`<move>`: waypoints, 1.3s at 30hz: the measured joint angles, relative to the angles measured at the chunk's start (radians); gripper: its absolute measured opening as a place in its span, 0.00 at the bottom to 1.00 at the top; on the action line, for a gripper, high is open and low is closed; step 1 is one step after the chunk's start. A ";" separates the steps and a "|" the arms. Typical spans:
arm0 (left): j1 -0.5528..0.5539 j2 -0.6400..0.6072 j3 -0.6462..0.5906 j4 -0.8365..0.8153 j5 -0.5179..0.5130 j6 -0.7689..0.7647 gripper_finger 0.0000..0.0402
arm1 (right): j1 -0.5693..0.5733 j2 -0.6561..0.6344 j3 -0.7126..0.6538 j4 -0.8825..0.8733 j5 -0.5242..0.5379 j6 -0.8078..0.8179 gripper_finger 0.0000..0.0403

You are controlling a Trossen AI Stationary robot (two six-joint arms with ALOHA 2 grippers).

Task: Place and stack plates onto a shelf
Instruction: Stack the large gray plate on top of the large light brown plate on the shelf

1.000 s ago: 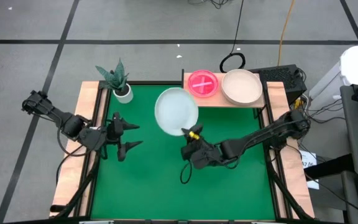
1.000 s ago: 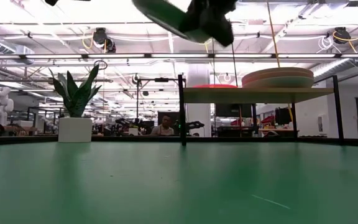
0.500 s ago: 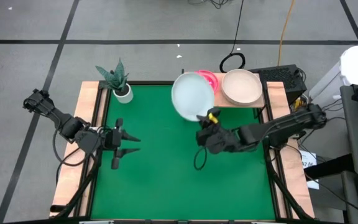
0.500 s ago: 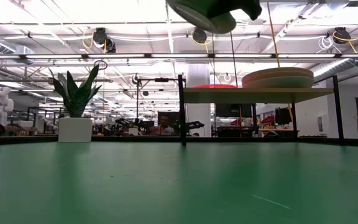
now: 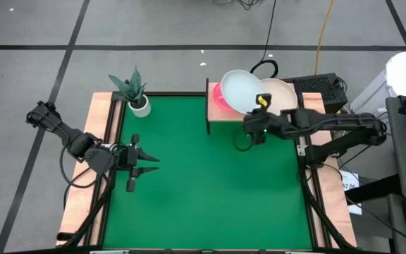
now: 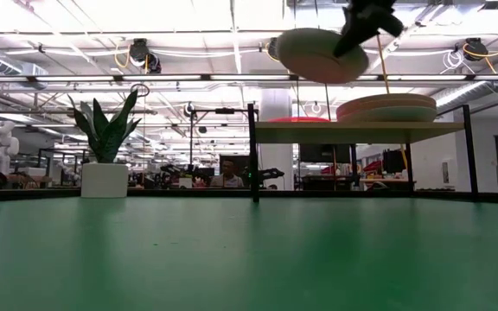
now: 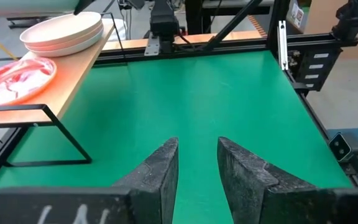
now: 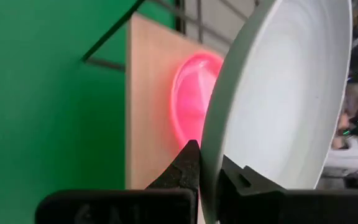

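Observation:
My right gripper (image 5: 258, 108) is shut on a pale blue-green plate (image 5: 241, 91) and holds it in the air over the left end of the shelf (image 5: 224, 114). Under it, a see-through magenta plate (image 8: 194, 99) lies flat on the shelf board. Beside that, on the shelf's right half, three plates (image 5: 280, 97) are stacked, a beige one on top, a pinkish and a whitish one below. My left gripper (image 7: 197, 143) hovers over the table's left part, its fingers a small gap apart with nothing between them. My right gripper pinches the pale plate's rim (image 8: 209, 163) between its two fingers, one finger on the plate's hollow side and one on its underside. The fingers come slanting from the table's near right. The plate is lifted clear above the shelf and tilted (image 6: 318, 53).
A potted plant (image 5: 134, 92) stands at the table's far left corner. The shelf's dark legs (image 5: 208, 113) stand on the green table top (image 5: 189, 183) at the far right. Wooden strips (image 5: 90, 169) run along the table's sides.
My right gripper has carried the pale plate from the middle of the table toward the far right, to above the shelf's left end. The plate has stayed clear of the table. My left gripper's fingers have narrowed and it has shifted slightly toward the near edge.

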 joint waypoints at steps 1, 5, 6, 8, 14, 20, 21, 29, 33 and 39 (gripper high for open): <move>0.000 0.000 0.000 0.000 0.000 -0.005 0.29 | -0.018 -0.012 0.000 -0.026 -0.014 0.012 0.01; 0.000 0.000 0.000 0.000 0.000 -0.007 0.29 | -0.088 -0.050 0.000 -0.130 -0.043 0.052 0.01; 0.000 0.000 0.000 0.000 0.000 -0.008 0.29 | -0.107 -0.056 0.000 -0.154 -0.055 0.061 0.01; 0.000 0.000 0.000 0.000 0.000 -0.008 0.29 | -0.141 -0.066 0.000 -0.202 -0.097 0.083 0.01; 0.000 0.000 0.000 0.001 0.000 -0.014 0.29 | -0.227 -0.067 0.000 -0.304 -0.137 0.105 0.02; 0.001 0.000 0.000 0.003 -0.001 -0.014 0.29 | -0.292 -0.066 0.000 -0.319 -0.184 0.098 0.02; 0.001 0.000 0.000 0.003 -0.001 -0.014 0.29 | -0.301 -0.066 0.000 -0.329 -0.193 0.103 0.02; 0.001 0.000 0.000 0.003 -0.001 -0.013 0.29 | -0.326 -0.066 0.000 -0.352 -0.215 0.112 0.02; 0.001 0.000 0.000 0.003 -0.001 -0.014 0.29 | -0.326 -0.061 0.000 -0.360 -0.215 0.113 0.02; 0.002 0.017 0.000 0.004 -0.002 -0.019 0.29 | -0.326 -0.061 -0.039 -0.380 -0.215 0.115 0.02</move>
